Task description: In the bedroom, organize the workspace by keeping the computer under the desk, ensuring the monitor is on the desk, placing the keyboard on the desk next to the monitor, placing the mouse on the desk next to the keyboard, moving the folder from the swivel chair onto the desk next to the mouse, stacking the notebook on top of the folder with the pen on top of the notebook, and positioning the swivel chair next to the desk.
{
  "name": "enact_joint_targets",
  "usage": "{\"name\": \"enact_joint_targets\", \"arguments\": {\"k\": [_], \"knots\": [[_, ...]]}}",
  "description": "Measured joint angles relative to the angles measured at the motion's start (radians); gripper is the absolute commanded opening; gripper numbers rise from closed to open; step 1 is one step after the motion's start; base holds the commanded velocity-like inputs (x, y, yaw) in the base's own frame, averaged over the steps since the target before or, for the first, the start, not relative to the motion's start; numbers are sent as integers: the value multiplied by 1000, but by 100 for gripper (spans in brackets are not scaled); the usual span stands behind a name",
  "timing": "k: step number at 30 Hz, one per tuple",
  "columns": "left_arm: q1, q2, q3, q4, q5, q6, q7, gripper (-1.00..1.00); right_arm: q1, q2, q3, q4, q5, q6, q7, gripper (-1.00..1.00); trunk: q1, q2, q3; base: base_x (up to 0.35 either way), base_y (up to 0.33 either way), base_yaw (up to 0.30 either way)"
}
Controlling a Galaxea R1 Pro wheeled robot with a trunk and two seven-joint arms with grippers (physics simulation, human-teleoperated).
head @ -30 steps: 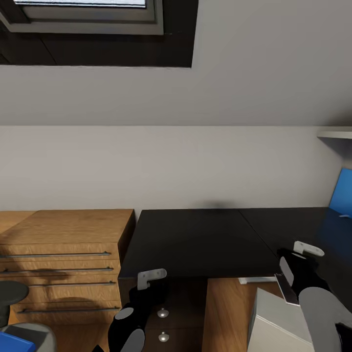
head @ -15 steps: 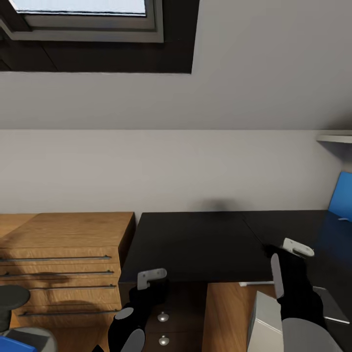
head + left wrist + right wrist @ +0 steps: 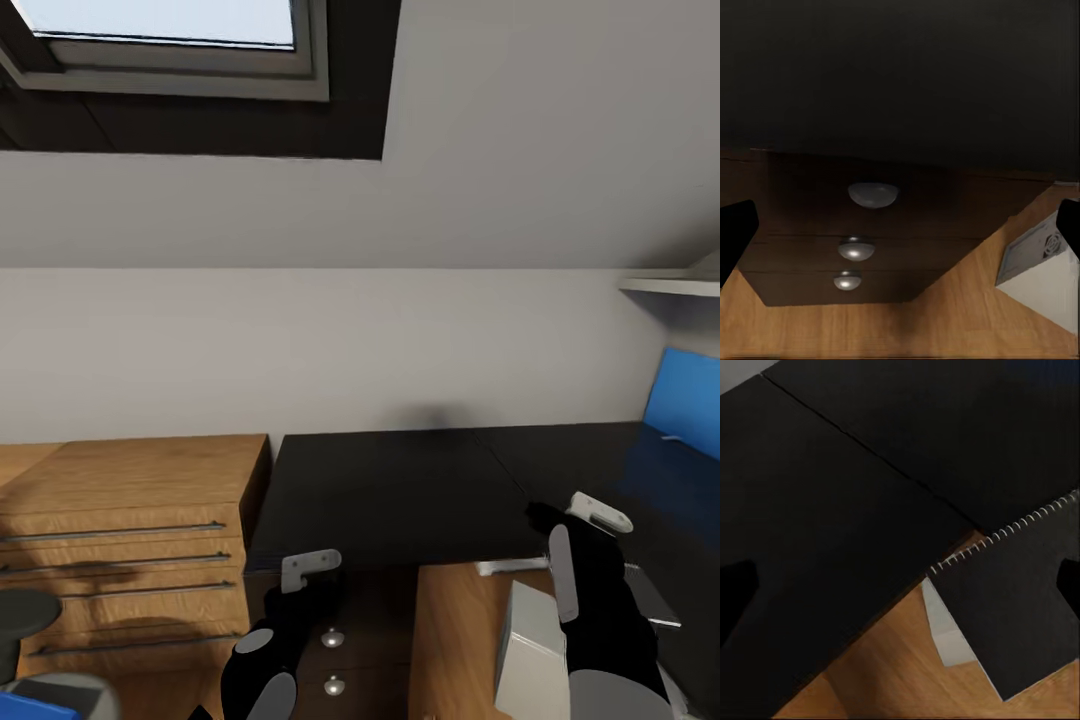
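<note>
Right hand (image 3: 585, 545) hovers over the table's (image 3: 400, 490) front edge, fingers apart; the notebook (image 3: 1020, 600) lies free just beneath it. Blue folder (image 3: 685, 400) sits far left on the swivel chair, away from this arm.

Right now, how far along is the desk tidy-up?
Looks done: the computer sits on the floor at the desk's edge. In hand: the notebook lies below the open right hand, not yet on the folder. The left hand is open and empty. Left: moving the folder onto the desk, stacking the notebook on the folder, then the rest of the list.
</note>
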Motion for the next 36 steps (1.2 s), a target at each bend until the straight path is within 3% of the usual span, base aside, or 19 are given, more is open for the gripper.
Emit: {"name": "enact_joint_targets", "arguments": {"k": [11, 26, 28, 30, 34, 36], "knots": [[0, 0, 0, 0, 0, 0, 0, 100, 0, 1, 0, 0, 0, -1, -1, 100, 0, 0, 2, -228, 199, -68], [0, 0, 0, 0, 1, 0, 0, 100, 0, 4, 0, 28, -4, 0, 4, 100, 0, 0, 2, -10, 7, -1], [0, 0, 0, -1, 0, 0, 0, 100, 0, 4, 0, 57, -34, 0, 9, 100, 0, 0, 1, 0, 0, -68], [0, 0, 0, -2, 0, 0, 0, 100, 0, 3, 0, 79, -94, -1, 10, 100, 0, 0, 2, 0, 0, -137], [0, 0, 0, -4, 0, 0, 0, 100, 0, 0, -1, 117, -247, -4, 10, 100, 0, 0, 2, 0, 0, -215], [0, -1, 0, -4, 0, 0, 0, 100, 0, -1, -1, 123, -270, -4, 11, 100, 0, 0, 2, 0, 0, -246]]}}
